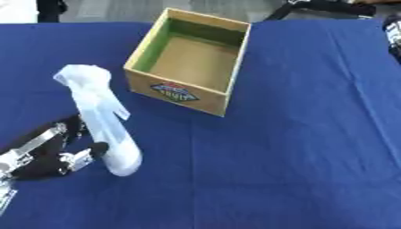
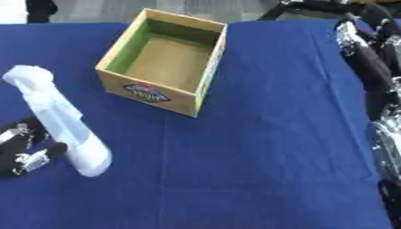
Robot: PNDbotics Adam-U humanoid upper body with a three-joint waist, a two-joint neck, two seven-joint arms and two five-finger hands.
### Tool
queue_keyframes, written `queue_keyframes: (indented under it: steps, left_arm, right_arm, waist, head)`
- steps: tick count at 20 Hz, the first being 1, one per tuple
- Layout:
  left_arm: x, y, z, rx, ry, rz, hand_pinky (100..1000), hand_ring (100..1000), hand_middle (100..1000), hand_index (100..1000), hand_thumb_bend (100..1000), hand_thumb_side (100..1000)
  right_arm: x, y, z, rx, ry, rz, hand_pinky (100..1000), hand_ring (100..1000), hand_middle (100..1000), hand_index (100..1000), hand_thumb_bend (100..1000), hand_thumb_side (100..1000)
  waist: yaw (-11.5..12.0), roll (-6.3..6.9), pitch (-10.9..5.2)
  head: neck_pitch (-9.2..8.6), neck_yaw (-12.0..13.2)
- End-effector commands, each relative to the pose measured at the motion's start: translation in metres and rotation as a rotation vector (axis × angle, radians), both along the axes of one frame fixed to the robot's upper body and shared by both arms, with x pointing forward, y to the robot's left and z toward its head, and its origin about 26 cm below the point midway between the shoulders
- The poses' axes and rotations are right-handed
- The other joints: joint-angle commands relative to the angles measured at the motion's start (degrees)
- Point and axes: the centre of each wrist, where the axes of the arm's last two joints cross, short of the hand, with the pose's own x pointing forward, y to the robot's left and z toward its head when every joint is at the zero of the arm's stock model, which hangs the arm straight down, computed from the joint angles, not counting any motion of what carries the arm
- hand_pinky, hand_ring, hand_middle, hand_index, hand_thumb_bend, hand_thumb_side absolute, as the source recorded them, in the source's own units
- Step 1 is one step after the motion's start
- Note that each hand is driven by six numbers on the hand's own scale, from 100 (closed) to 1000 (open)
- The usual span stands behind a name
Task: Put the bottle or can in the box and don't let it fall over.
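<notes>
On the left side of the table [image 1: 297,147], which has a blue cloth, the left hand [image 1: 47,154] reaches for a white bottle [image 1: 98,118]. Its fingers [image 1: 84,155] are open beside the lower part of the bottle, and the bottle stands with its base on the cloth, leaning with its top toward the far left. Beyond the bottle, to its right, a wooden box [image 1: 160,42] with a green inner wall stands open, apart from the bottle. At the right edge the right arm [image 2: 372,71] shows, but I cannot tell how its hand is.
</notes>
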Motion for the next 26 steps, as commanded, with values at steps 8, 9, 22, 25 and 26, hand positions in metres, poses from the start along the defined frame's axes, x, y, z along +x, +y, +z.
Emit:
queue_keyframes:
  steps: [8,9,22,25,26]
  left_arm:
    - [0.006,-0.003,0.016,0.046,-0.044,-0.008,1000,1000,1000,951,398,510]
    - [0.006,-0.003,0.016,0.046,-0.043,-0.007,1000,1000,1000,950,399,510]
    - [0.014,-0.015,0.013,0.079,-0.023,-0.035,1000,1000,1000,921,415,500]
    - [0.015,-0.017,0.009,0.096,-0.005,-0.045,1000,1000,1000,915,418,495]
    - [0.016,-0.018,0.008,0.101,0.0,-0.047,1000,1000,1000,913,418,491]
  right_arm:
    - [-0.004,0.0,0.009,-0.017,-0.027,0.007,1000,985,1000,1000,100,508]
    - [-0.004,0.0,0.009,-0.017,-0.027,0.008,1000,985,1000,1000,100,507]
    - [-0.003,0.0,0.01,-0.013,-0.026,0.01,1000,985,1000,1000,100,508]
    - [-0.003,0.0,0.01,-0.012,-0.027,0.011,1000,985,1000,1000,100,508]
    - [-0.003,0.001,0.01,-0.012,-0.027,0.011,1000,985,1000,1000,100,508]
  waist:
    - [-0.2,0.13,-0.68]
    - [-0.2,0.14,-0.68]
    - [-0.6,0.24,-0.61]
    - [-0.7,0.27,-0.59]
    - [-0.7,0.27,-0.59]
  head:
    - [-0.75,0.3]
    - [-0.78,0.4]
    - [-0.93,0.6]
    - [-0.98,0.6]
    - [-0.98,0.6]
